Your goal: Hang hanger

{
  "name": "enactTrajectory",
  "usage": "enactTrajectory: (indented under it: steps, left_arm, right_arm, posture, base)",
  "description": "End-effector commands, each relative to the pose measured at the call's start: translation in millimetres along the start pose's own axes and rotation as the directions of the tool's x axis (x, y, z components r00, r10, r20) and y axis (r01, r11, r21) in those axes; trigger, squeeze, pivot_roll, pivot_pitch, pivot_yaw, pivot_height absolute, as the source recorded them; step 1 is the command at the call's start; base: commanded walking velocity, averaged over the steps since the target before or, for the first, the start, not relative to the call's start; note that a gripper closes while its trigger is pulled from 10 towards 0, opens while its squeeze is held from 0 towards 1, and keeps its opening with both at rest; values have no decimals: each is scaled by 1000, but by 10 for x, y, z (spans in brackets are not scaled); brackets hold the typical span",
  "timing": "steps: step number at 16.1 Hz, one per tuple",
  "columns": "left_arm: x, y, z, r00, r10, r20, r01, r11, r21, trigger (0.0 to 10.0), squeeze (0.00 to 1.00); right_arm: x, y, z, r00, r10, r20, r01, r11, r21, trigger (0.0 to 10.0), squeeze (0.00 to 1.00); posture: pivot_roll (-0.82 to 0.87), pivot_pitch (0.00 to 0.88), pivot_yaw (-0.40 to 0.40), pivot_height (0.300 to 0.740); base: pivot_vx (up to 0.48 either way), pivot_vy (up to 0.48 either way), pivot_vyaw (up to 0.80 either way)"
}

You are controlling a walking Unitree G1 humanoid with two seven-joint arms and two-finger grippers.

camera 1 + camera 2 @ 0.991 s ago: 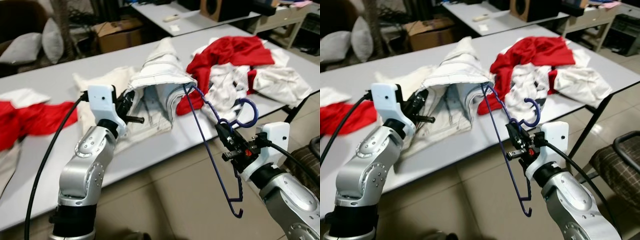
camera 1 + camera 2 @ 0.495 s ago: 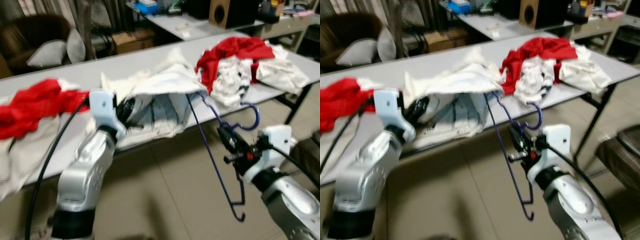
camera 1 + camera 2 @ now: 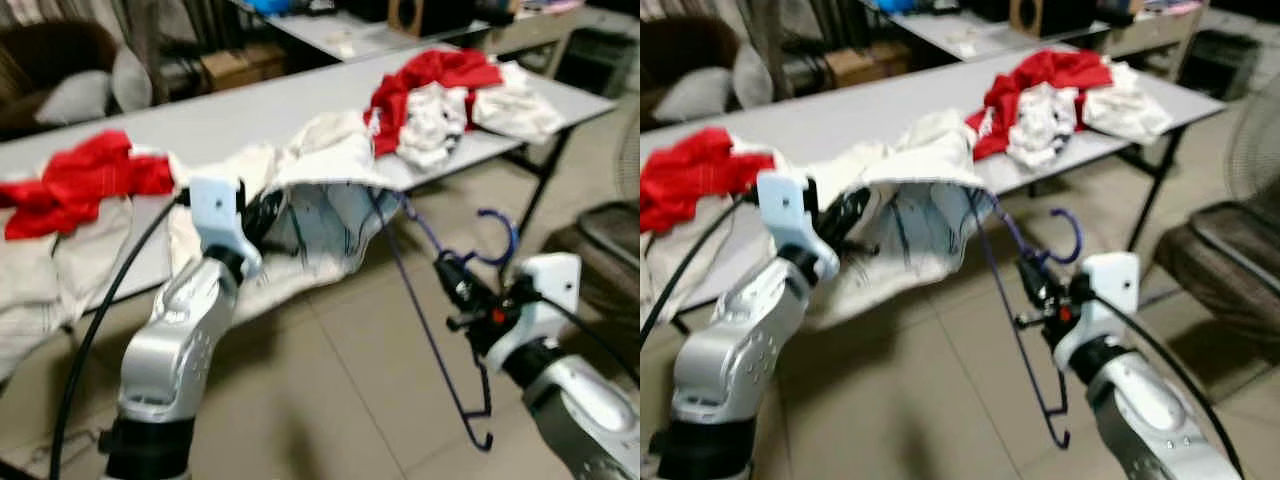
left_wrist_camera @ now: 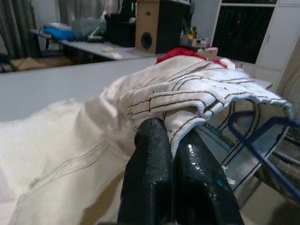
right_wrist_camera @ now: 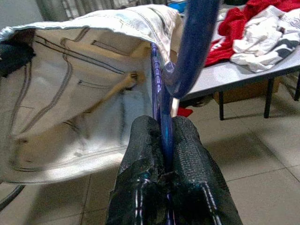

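While the robot stands just off the near edge of the tabletop (image 3: 250,105), both arms are busy with one load. Right gripper (image 3: 462,292): jaws closed on the blue hanger (image 3: 425,330), pinching the thin wire just under its hook, seen clearly in the right wrist view (image 5: 161,117). Hook curls up above the gripper; the long wire frame hangs down toward the floor on the near right, its far shoulder tucked inside the white garment (image 3: 330,200).

Left gripper (image 4: 168,154): jaws closed on a fold of that garment's striped edge, holding it up and open. Garment sags between the two arms, partly draped off the tabletop's near edge.

Handling, as I judge it:
- Hanger looks like thin wire: light, springy, likely to twist or swing in a pinch grip. The hold near the neck seems right, since it keeps the hook free for a rail.
- Wire looks smooth, so it may rotate between the pads if the garment pulls sideways.
- Garment is soft and limp, with some weight; it will slump off one shoulder of the hanger unless the cloth is held at a hem or seam, as now.

Elsewhere: red and white clothes heaped at the far right (image 3: 440,85), a red piece at the far left (image 3: 75,180). No rail in sight.
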State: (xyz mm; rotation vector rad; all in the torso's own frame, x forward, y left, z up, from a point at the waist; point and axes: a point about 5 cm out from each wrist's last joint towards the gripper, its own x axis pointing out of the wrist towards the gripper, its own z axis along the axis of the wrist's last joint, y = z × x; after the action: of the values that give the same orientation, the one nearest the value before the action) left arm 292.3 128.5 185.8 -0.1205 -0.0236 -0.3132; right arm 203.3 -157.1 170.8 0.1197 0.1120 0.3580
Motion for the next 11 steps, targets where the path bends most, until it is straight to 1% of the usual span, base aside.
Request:
enactTrajectory:
  steps: [1, 2, 4, 5, 6, 7, 8, 11]
  left_arm:
    - [-12, 0, 21, 1000, -7, 5, 7, 1000, 3, 10000, 0]
    - [-30, -7, -13, 1000, -21, -13, 21, 1000, 7, 10000, 0]
    - [-93, -37, -88, 997, -80, -20, 80, 996, -33, 10000, 0]
    - [-114, -25, -118, 996, -83, -23, 82, 996, -39, 10000, 0]
    - [-167, 15, -201, 996, -79, -46, 77, 996, -32, 10000, 0]
    - [-213, 33, -268, 994, -77, -81, 76, 997, -18, 10000, 0]
    - [-235, 22, -289, 991, -87, -98, 87, 996, -8, 10000, 0]
    - [-257, -13, -294, 990, -97, -101, 98, 995, 4, 10000, 0]
  right_arm:
    - [-5, 21, 37, 1000, 9, 15, -9, 1000, -6, 10000, 0]
    - [-8, 21, 26, 1000, 8, 9, -8, 1000, -6, 10000, 0]
    - [-13, 15, -4, 1000, 7, -8, -7, 1000, -2, 10000, 0]
    - [-12, 17, -11, 1000, 7, -12, -7, 1000, 2, 10000, 0]
    - [-7, 30, -32, 999, 21, -32, -22, 999, -27, 10000, 0]
    - [-7, 51, -55, 998, 42, -53, -45, 997, -56, 10000, 0]
    - [-8, 60, -72, 996, 52, -68, -56, 996, -68, 10000, 0]
    - [-11, 73, -99, 994, 67, -86, -73, 995, -69, 10000, 0]
  posture:
    - [-105, 0, 90, 740]
    - [-105, 0, 90, 740]
    - [-105, 0, 90, 740]
    - [-100, 0, 85, 740]
    - [-100, 0, 84, 740]
    - [-96, 0, 80, 740]
    - [-96, 0, 80, 740]
    - [-86, 0, 69, 740]
  base:
    - [0, 0, 0]
    - [0, 0, 0]
    - [0, 0, 0]
    - [0, 0, 0]
    - [0, 0, 0]
    - [0, -289, 0]
    - [0, -480, 0]
    - [0, -480, 800]
